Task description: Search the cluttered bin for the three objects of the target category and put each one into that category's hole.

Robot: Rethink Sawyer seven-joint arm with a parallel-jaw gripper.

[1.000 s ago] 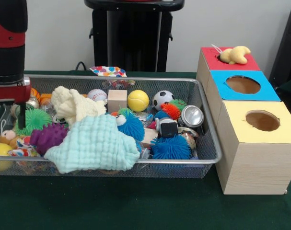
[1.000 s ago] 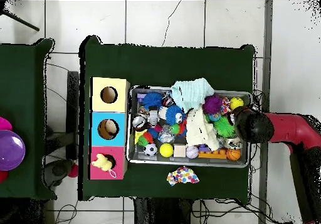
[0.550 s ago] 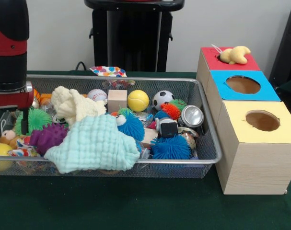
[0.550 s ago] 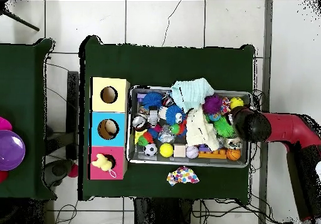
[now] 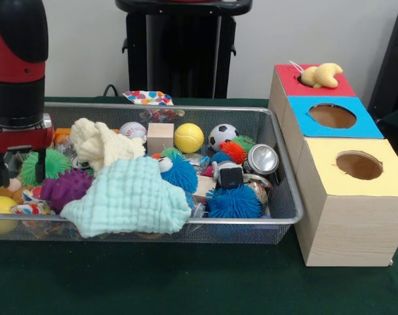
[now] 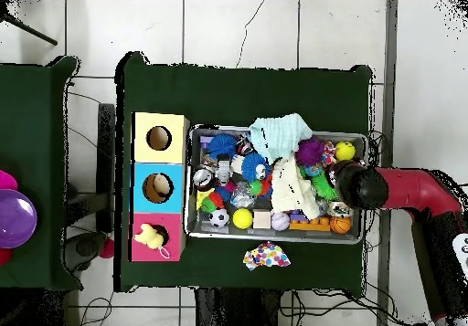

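Apparently mid-search, the gripper (image 5: 19,172) hangs spread and empty over the left end of the bin (image 5: 287,197), above a green spiky ball (image 5: 49,161). One plush toy (image 5: 322,75) lies on the red box (image 5: 287,84); next comes descending to grasp.

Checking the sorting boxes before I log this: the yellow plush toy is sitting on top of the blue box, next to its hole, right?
Not quite. The yellow plush toy sits on top of the red box, partly over its hole, not on the blue box. The front view shows it at the far end of the row; the overhead view agrees.
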